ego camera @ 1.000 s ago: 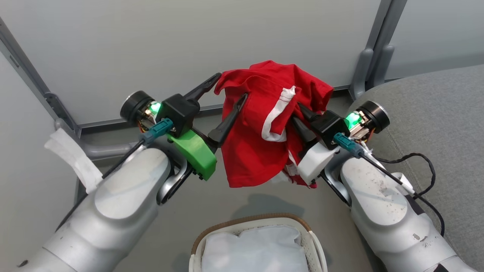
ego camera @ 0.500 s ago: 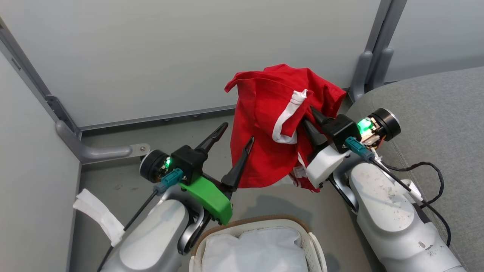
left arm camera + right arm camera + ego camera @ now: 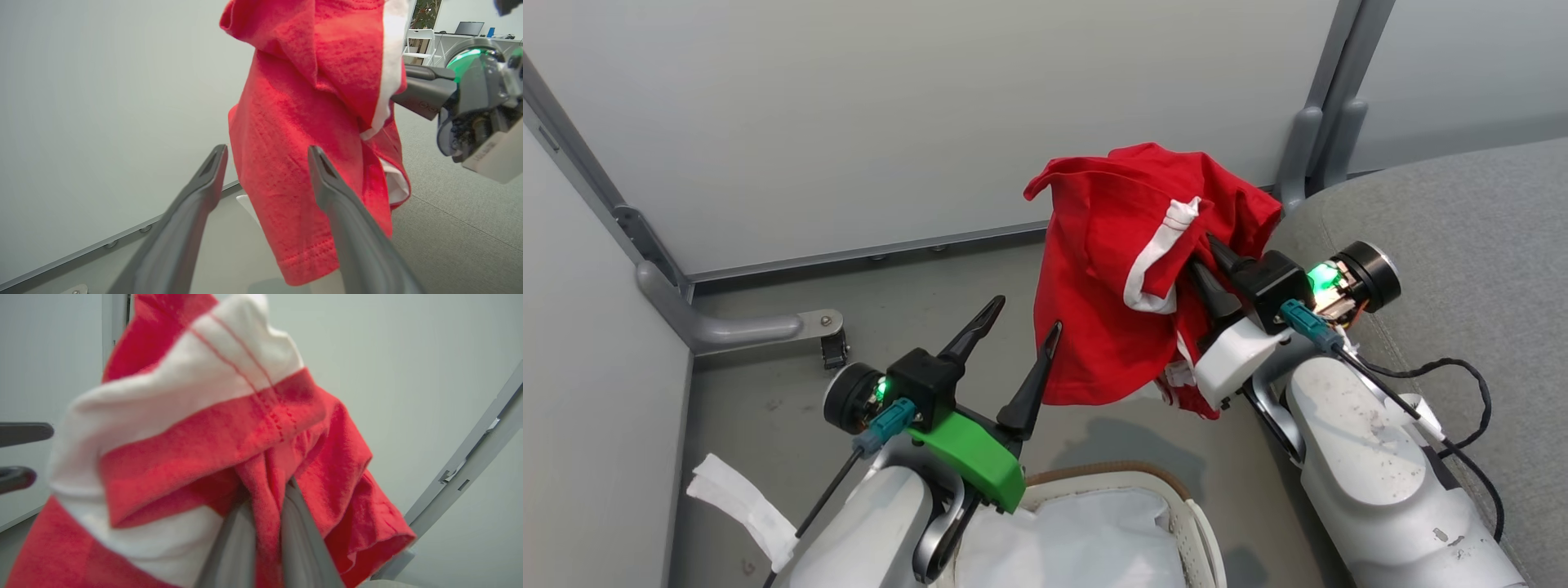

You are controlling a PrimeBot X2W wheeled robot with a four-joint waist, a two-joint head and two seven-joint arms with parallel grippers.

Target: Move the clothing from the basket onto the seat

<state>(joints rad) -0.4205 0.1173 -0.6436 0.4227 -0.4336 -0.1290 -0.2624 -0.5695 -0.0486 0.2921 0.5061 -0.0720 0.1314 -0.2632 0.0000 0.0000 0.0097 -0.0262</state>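
The right gripper [image 3: 1205,260], clamped on the clothing [image 3: 1111,327], holds it high to clear the basket [image 3: 1094,472]; the left gripper [image 3: 1026,315] is apart, empty.

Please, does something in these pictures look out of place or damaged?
Only small things: a white strip hangs loose beside the left forearm, and a black cable loops slack over the seat. The clothing hangs bunched from the shut right tool, as expected.
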